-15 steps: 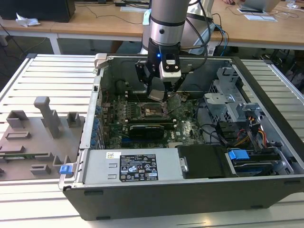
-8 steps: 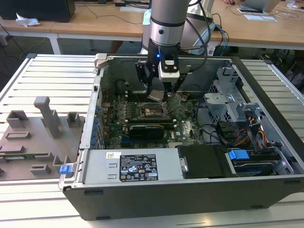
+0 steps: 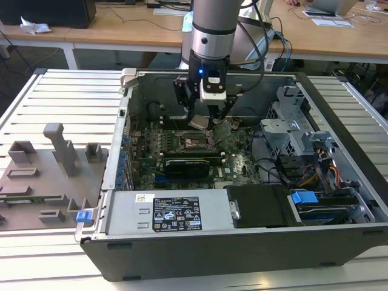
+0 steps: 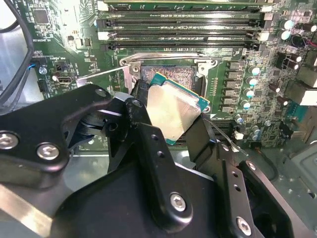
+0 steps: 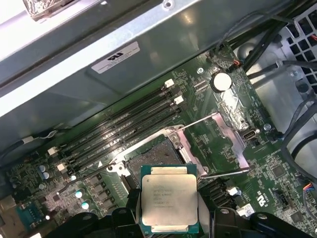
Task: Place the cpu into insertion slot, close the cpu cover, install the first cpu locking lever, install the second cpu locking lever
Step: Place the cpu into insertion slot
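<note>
The end effector point(image 4: 170, 121) is closed on the cpu point(image 4: 173, 111), pinching it by two opposite edges just above the insertion slot point(image 5: 153, 154), near the middle of the exterior view inside the open computer case point(image 3: 242, 251). In the second wrist view the cpu looks tilted relative to the motherboard point(image 3: 239, 163), so one corner could land first and bend the socket's contacts, or it could seat skewed against the rim. With the cpu cover point(image 5: 237, 139) standing open just beside the slot, any sideways drift could knock the cpu against it.
</note>
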You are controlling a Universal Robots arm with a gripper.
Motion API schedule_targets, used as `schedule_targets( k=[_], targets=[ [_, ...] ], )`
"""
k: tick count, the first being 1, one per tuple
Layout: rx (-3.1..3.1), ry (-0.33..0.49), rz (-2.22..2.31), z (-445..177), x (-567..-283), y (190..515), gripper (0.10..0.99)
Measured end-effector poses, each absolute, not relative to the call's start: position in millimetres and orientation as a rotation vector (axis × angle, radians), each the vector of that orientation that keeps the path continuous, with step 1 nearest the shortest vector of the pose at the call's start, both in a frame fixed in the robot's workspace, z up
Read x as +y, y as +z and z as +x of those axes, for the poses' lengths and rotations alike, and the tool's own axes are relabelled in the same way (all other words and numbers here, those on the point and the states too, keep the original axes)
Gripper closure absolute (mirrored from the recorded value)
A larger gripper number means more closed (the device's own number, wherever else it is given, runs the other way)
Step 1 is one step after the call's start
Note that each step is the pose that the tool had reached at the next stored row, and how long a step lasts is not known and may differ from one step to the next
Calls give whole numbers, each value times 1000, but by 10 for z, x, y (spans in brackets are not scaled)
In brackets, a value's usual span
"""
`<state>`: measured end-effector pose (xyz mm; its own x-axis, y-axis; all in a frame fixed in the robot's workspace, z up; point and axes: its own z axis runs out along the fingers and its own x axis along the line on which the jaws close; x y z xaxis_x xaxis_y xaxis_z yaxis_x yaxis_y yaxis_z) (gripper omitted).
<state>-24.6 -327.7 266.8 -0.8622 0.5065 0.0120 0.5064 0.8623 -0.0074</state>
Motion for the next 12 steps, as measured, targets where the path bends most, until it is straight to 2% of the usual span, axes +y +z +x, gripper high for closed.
schedule_targets(
  k=[12],
  targets=[
    [-2970,22,-991,-246,-3277,2657,541]
  ],
)
